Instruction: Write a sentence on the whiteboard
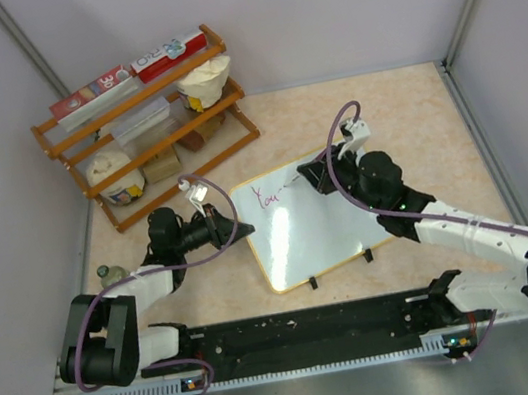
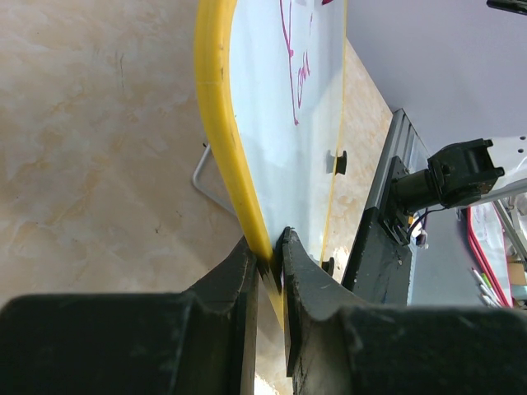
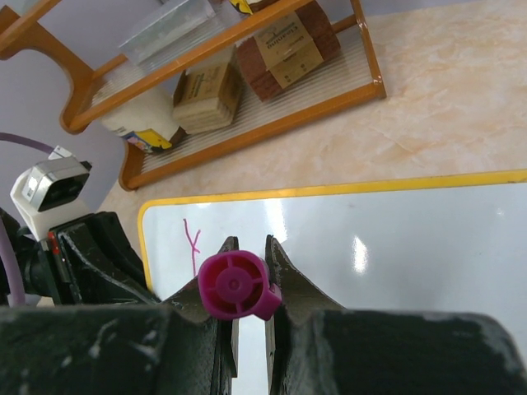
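Note:
The whiteboard [image 1: 314, 225] lies tilted on the table, white with a yellow rim, and pink writing [image 1: 269, 197] sits near its upper left corner. My left gripper [image 1: 239, 230] is shut on the board's left rim. In the left wrist view the yellow rim [image 2: 222, 123] runs down between the jaws of that gripper [image 2: 270, 255]. My right gripper [image 1: 316, 174] hovers over the board's top edge, shut on a magenta marker. In the right wrist view the marker's round end cap [image 3: 235, 285] sits between that gripper's jaws [image 3: 247, 247], above the whiteboard [image 3: 395, 263]. The marker's tip is hidden in that view.
A wooden rack [image 1: 146, 126] with boxes and bags stands at the back left. A small bottle [image 1: 107, 274] sits by the left arm. Two black clips [image 1: 367, 255] stick out of the board's near edge. A black rail [image 1: 307, 332] runs along the table's front, and walls close in both sides.

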Controlling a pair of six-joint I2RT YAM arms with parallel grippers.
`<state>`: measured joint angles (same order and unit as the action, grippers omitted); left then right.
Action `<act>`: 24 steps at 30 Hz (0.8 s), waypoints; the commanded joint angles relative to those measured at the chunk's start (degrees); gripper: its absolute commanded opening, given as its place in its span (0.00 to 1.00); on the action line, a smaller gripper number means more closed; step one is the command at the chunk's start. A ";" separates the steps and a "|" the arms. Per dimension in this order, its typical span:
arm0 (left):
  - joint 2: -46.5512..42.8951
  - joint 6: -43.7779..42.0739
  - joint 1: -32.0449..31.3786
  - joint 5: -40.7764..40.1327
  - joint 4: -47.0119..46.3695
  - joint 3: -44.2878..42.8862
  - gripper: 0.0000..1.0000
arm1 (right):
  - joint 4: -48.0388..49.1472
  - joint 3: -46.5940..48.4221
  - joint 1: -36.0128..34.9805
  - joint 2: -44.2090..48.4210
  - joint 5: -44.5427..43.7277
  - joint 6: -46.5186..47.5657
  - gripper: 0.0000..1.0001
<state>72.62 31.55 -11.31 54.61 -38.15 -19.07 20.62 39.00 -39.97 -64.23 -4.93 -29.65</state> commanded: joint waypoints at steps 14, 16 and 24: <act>-0.20 -4.83 -0.11 -2.14 -0.08 -0.44 0.00 | 1.27 -0.16 0.33 -1.69 -0.87 0.73 0.00; -0.02 -4.83 -0.11 -2.05 -0.17 -0.53 0.00 | 0.91 -0.51 0.33 -1.43 -0.61 0.82 0.00; 0.07 -4.83 -0.11 -2.14 -0.17 -0.53 0.00 | 0.47 -2.35 0.33 -0.55 0.79 0.91 0.00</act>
<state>72.62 31.53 -11.31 54.52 -38.09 -19.07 21.67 38.24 -39.97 -65.84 -4.47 -29.71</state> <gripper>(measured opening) 0.175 0.103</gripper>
